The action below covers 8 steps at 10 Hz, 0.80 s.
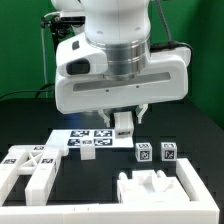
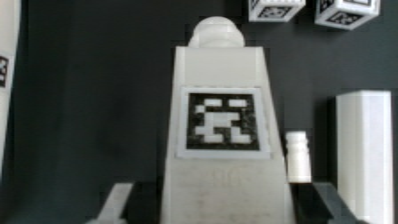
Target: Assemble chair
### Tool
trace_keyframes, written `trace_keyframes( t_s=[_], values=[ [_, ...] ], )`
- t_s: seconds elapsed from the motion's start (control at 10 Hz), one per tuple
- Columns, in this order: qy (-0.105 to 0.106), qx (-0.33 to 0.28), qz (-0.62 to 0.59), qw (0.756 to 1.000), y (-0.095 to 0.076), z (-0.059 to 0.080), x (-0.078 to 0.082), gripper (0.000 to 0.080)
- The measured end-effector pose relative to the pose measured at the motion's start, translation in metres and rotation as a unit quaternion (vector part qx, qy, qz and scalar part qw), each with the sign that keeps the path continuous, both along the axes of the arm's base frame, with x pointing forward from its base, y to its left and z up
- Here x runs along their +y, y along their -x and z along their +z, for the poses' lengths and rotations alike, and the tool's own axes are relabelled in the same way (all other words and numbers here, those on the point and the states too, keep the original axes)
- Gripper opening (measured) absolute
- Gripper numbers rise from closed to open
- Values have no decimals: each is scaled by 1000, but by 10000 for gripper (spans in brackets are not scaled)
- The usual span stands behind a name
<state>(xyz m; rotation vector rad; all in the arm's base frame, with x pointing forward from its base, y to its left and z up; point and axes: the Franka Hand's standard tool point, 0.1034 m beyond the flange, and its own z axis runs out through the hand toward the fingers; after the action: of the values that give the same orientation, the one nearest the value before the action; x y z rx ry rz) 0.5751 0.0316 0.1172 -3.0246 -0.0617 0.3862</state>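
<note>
My tool hangs over the middle of the dark worktop. Its two fingers are clamped on the sides of a chunky white chair bar. In the wrist view the grey fingers flank the bar, which runs straight away from the tool to a rounded end. The bar is lifted off the worktop.

The held bar hangs just beside the marker board, at the board's edge toward the exterior view's right. Nearer the camera and further to the exterior view's right stand two small tagged blocks, close together and apart from the bar. A strip of bare worktop separates them from it.

At the near edge on the exterior view's left lies the flat X-braced panel. On the near right is a notched white piece. A low white wall runs along the near edge in front of the panel. The wrist view also shows a second white bar lying alongside the held one, with dark worktop between them.

The markings are black-and-white square tags, patterns rather than words. One sits on the held bar's broad face, several are on the marker board, and each small block carries one.
</note>
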Motion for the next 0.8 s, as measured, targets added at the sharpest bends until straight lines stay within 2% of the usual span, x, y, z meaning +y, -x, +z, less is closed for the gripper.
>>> trace_keyframes(
  t_s=[0.2,0.3,0.4,0.8],
  values=[
    [-3,-50,19,999,-11,11,15,287],
    [-2,-102,22,995,-27,16,23,287],
    [-2,-152,28,988,-37,18,33,287],
    [7,-290,21,957,-43,13,30,287]
  ],
)
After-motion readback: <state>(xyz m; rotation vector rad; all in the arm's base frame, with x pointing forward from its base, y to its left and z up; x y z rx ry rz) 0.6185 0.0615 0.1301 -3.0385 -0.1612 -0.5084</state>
